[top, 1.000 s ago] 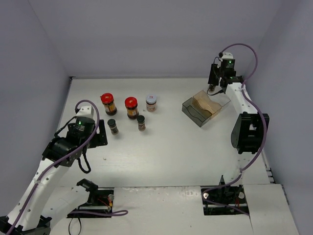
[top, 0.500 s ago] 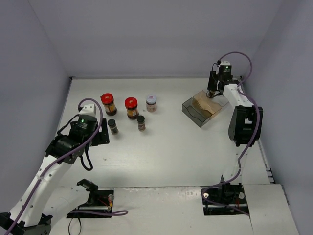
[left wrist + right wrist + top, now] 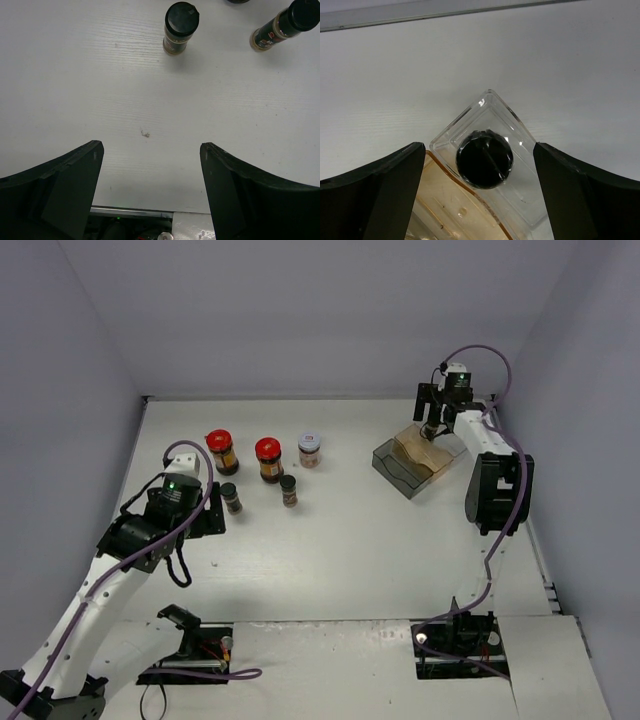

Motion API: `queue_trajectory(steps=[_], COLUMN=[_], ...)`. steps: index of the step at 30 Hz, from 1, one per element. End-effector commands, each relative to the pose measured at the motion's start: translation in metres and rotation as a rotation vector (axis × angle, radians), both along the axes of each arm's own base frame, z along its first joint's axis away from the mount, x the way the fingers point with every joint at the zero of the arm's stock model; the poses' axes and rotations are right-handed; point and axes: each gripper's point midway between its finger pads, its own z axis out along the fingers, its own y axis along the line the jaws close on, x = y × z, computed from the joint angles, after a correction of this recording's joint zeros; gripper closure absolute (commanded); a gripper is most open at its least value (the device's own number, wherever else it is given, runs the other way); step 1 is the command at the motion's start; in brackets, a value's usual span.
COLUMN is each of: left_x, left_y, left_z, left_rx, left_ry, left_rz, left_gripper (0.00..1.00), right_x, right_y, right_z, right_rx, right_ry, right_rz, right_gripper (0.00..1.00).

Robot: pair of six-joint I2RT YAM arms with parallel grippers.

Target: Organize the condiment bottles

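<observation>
Two red-lidded jars and a white-lidded pinkish jar stand in a row at the back left. Two slim black-capped bottles stand just in front of them; the left wrist view shows both. My left gripper is open over bare table, short of those bottles. A third black-capped bottle stands upright in the end compartment of the clear tray. My right gripper hangs above it, open, fingers apart on either side of the cap.
The smoky tray lies askew at the back right, near the right wall, with an amber section beside the bottle's compartment. The back wall edge runs close behind the tray.
My right gripper has opened and let go of the black-capped bottle, which now stands in the tray. The left arm has crept slightly forward toward the slim bottles.
</observation>
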Motion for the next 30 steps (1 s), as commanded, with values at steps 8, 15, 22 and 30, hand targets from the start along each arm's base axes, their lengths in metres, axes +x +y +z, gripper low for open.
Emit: queue_trajectory(steps=[8,15,22,30], left_x=[0.009,0.009,-0.002,-0.018], left_y=[-0.004,-0.006,-0.004,0.003], left_z=[0.022,0.022,0.027,0.027], left_rx=[-0.024,-0.044,-0.067,-0.071], left_ry=[-0.079,-0.089,-0.095,-0.081], left_rz=[-0.014,-0.009,-0.013,-0.008], left_gripper=[0.21,0.21,0.21,0.21], right_x=[-0.019,-0.094,-0.196,-0.234], right_y=[0.032,0.165,0.324,0.403], right_z=[0.161,0.196,0.14,0.096], right_rx=[-0.048,-0.017,0.073,0.059], right_ry=[-0.268,-0.285,-0.163,-0.108], right_rz=[0.118,0.453,0.789,0.944], right_gripper=[0.0,0.0,0.0,0.0])
